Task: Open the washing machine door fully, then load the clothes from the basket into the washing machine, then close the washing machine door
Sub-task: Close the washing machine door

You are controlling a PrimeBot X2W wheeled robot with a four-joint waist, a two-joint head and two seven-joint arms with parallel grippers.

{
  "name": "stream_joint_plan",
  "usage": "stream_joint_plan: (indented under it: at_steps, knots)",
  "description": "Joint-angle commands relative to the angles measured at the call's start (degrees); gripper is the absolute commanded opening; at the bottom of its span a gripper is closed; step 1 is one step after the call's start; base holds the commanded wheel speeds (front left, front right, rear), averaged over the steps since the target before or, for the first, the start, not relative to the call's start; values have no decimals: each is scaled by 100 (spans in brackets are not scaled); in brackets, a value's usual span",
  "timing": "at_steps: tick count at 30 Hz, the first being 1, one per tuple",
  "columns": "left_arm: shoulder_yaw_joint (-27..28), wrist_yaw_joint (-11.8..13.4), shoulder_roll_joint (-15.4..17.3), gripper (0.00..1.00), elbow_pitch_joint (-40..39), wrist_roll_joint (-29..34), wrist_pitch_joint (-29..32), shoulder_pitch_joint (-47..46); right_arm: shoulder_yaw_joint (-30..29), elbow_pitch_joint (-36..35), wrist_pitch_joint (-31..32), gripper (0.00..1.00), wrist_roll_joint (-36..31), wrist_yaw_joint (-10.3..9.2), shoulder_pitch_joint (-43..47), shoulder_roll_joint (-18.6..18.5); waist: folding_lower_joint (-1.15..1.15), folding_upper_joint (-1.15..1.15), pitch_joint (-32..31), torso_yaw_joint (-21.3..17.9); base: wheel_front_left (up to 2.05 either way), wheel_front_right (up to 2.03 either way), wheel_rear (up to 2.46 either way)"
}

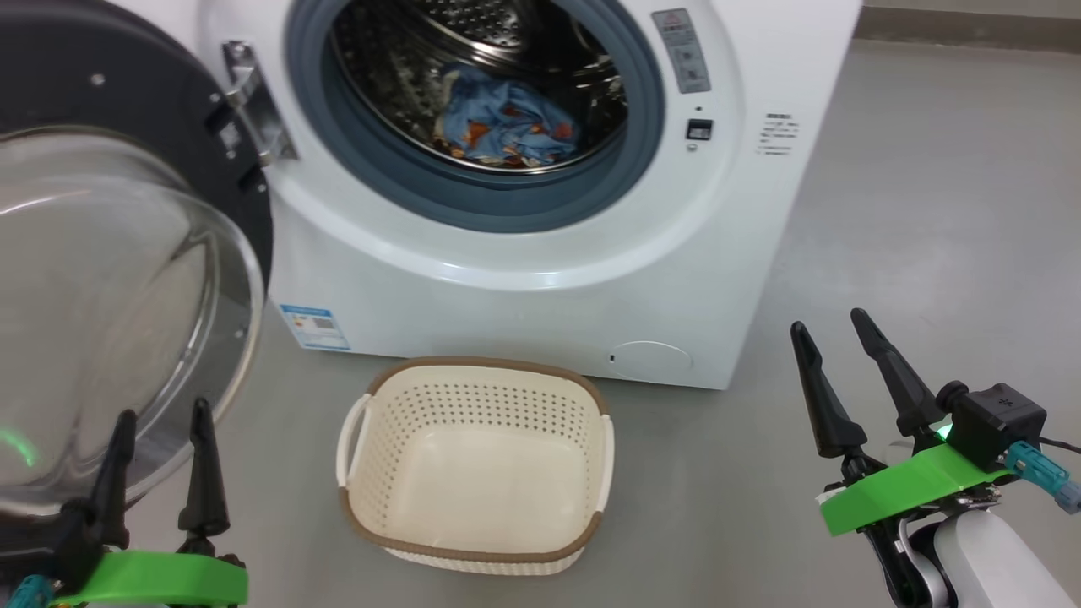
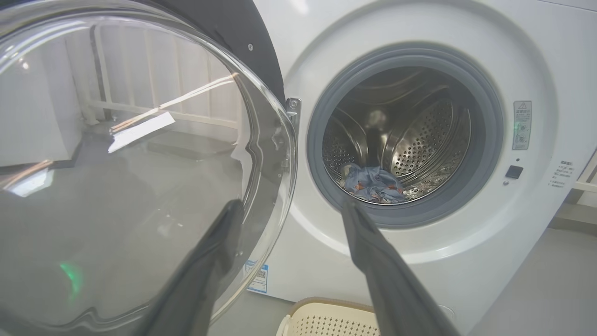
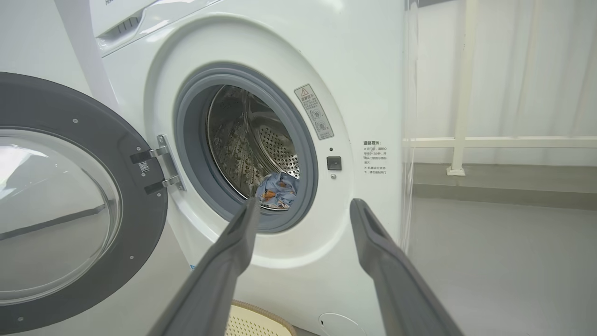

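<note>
Nearest to the head camera, the left gripper (image 1: 164, 409) is seen at the lower left. Its two dark fingers are spread apart and nothing is held between them. It is placed just in front of the domed glass of the door (image 1: 118, 279). At the lower right, the right gripper (image 1: 829, 323) is likewise held open, and nothing is gripped by it. It is raised above the grey floor (image 1: 929, 211), well apart from the washing machine (image 1: 507, 312).

Between the two grippers, a little farther away, the basket (image 1: 477, 414) is set on the floor, just in front of the machine. Its bare pale bottom can be seen.

The door is swung wide to the left on its metal hinge (image 1: 249, 101), so that the round opening is fully uncovered. Low on the white front of the machine, a blue label (image 1: 314, 328) and a round white cap (image 1: 650, 361) are found.

Farthest back, behind the grey rubber ring (image 1: 473, 203), the clothes (image 1: 507, 122) are laid in a small heap on the bottom of the steel drum (image 1: 397, 84). In both wrist views, this blue heap is seen inside the drum, beyond the parted fingers.
</note>
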Motion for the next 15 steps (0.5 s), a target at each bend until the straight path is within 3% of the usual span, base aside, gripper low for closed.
stream_joint_plan:
  at_steps: [1,15]
  knots:
    - [213,56,129,100,-70,82,-37,-66,138,-101,-46,100,47,25,10,-59,0,0,-80,332,0,0,0]
    - [156,313,57,100,-88,122,-25,-33,179,-50,-46,100,82,25,32,-46,0,0,-163,1308,0,0,0]
